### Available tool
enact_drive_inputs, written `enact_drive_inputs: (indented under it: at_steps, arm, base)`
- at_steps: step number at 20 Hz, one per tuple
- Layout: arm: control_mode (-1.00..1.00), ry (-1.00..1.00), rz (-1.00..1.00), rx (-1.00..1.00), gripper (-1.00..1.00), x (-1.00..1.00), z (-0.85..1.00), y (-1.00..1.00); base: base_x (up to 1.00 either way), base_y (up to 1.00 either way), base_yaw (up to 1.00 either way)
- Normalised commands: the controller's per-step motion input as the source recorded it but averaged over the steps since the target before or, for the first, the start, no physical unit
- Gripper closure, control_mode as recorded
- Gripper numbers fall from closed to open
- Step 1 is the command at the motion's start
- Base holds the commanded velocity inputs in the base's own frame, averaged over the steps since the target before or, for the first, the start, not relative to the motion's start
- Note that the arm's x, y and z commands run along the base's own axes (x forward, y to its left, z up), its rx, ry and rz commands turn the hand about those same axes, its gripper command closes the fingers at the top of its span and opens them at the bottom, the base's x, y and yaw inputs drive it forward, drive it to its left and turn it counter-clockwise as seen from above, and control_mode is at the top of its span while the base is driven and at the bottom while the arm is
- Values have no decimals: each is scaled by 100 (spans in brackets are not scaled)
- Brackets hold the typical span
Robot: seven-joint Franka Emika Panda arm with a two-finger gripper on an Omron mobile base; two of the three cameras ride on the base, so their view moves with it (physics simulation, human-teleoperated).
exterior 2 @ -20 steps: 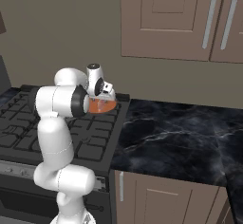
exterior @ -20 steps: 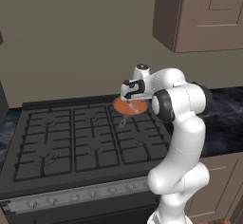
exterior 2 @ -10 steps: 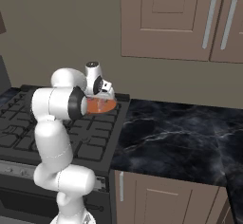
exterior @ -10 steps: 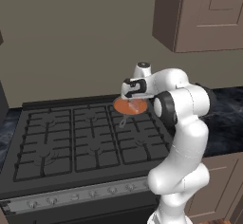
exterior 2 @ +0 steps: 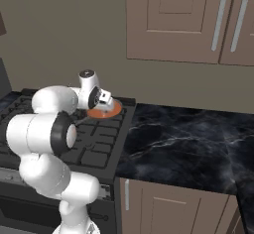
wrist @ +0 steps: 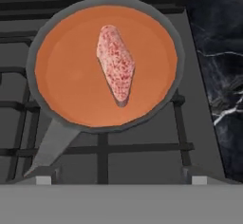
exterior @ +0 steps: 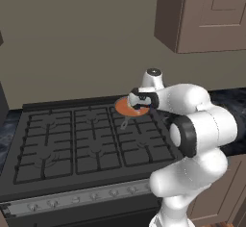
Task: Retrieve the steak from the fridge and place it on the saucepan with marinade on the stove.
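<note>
A: How do the jaws stand? The gripper [wrist: 121, 179] looks down on the pan, and I see just two small tips at the bottom of the hand view.

B: Spread wide, one tip far to the left and one far to the right, with nothing between them. They are clear of the pan.

A: And the steak [wrist: 116, 64]?

B: It lies in the saucepan [wrist: 176, 57], flat on the marinade [wrist: 66, 80], a little up and right of the pan's middle. It is a pinkish-red speckled slab, long and narrow, set on a slant. No part of it touches the rim.

A: Where does the pan sit?

B: On the stove [exterior: 72, 144], at the back right burner, resting on the black grates. From the left base view its grey handle [exterior: 124, 123] points toward the front of the cooktop. In the hand view the handle runs down and to the left.

A: What lies beside the stove?

B: A black marbled countertop [exterior 2: 188, 144] joins its right edge, seen best from the right base view. Brown cabinets [exterior 2: 188, 20] hang on the wall above it.

A: And the hand itself?

B: It hangs just over the pan in both base views, the white arm [exterior: 202, 125] bent behind it.
</note>
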Motion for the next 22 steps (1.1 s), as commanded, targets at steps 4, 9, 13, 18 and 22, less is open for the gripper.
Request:
enact_drive_inputs:
  at_steps: [4, 9, 13, 18, 22]
  arm:
    - [-100, 0, 0, 0, -100, -94, 42, 0]
    - [-100, 5, 0, 0, -100, -88, 48, 0]
    - [-100, 9, 0, 0, -100, -96, 46, -2]
    - [-100, 10, 0, 0, -100, -97, 48, -3]
    - [-100, 12, 0, 0, -100, -89, 58, -6]
  base:
    - [0, 0, 0]
    - [0, 0, 0]
    - [0, 0, 0]
    - [0, 0, 0]
    - [0, 0, 0]
